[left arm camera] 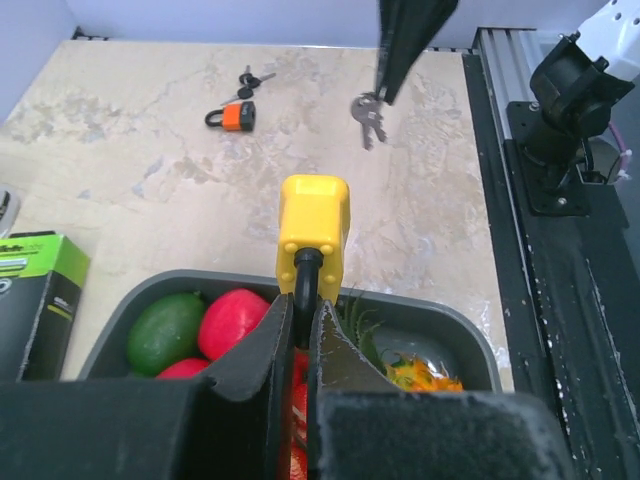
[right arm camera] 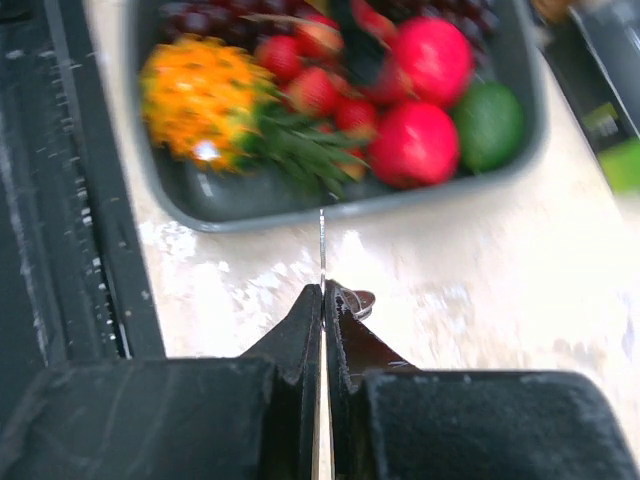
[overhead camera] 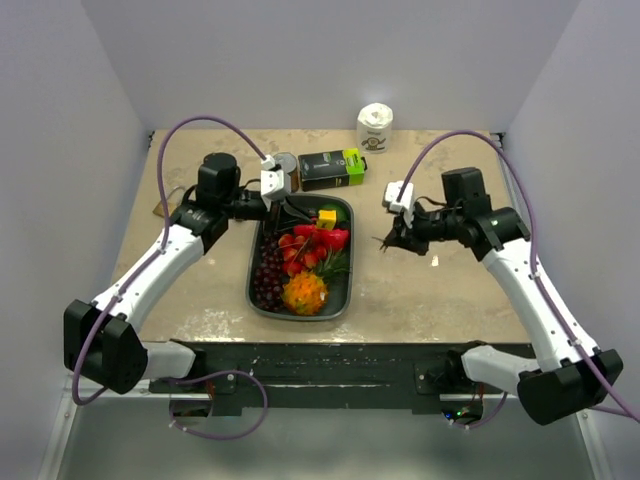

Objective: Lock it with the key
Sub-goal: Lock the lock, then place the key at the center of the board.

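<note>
Beige marbled table (overhead camera: 430, 300), viewed from above. At centre, a dark grey tray (overhead camera: 251, 285) heaped with fruit (overhead camera: 300, 255): grapes, strawberries, something orange and spiky. Behind the tray, a black-and-green box (overhead camera: 331, 168) and a white cylindrical container (overhead camera: 375, 126).

Above the tray's far end, the left pincer (left arm camera: 300, 312), pressed together on the black shackle (left arm camera: 306, 265) of a yellow padlock (left arm camera: 314, 225), with the padlock body held out toward the right side. Just right of the tray and apparently raised off the table, the right pincer (right arm camera: 322, 292), pinching a key (right arm camera: 321, 245), blade edge-on and pointing toward the tray. Spare keys (left arm camera: 367, 118) dangling from the same ring. Farther off on the table, a small orange padlock (left arm camera: 232, 116) with its own keys beside it.

Key and yellow padlock well apart, not yet lined up. Keyhole not visible in any view.

Likely trouble from here: blade striking the padlock body beside the keyhole, given a thin grip on both pieces; padlock swivelling on its shackle under the push; key twisting or slipping out; either piece dropping among the fruit.
</note>
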Tool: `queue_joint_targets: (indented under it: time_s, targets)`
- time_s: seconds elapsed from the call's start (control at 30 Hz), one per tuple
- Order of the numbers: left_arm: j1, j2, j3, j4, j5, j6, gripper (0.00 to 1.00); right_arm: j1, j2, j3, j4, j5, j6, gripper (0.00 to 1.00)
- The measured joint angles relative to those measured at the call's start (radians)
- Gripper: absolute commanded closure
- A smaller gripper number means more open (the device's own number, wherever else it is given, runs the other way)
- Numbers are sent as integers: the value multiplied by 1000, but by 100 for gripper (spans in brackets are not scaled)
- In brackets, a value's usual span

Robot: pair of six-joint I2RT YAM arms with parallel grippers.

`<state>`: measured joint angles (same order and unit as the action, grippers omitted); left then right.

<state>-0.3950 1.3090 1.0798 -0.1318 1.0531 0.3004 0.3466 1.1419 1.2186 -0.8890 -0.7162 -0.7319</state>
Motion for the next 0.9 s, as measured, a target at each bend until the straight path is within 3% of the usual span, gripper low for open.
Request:
queue_joint_targets:
  time_s: [0.13,0.3,0.53,0.9]
  targets:
    - [21,0,20,-10,1,6,100,-140,61,-5,37,20,62,100]
    - [22,0,20,18,-17,-34,100,-245,255,-42,174,111,210,100]
    - [22,-4,20,34,-63,-59,100,-316,483,-66,332,236,365,100]
    - [22,-40,18,36,-90,-85,100,-366,727,26,422,312,440,100]
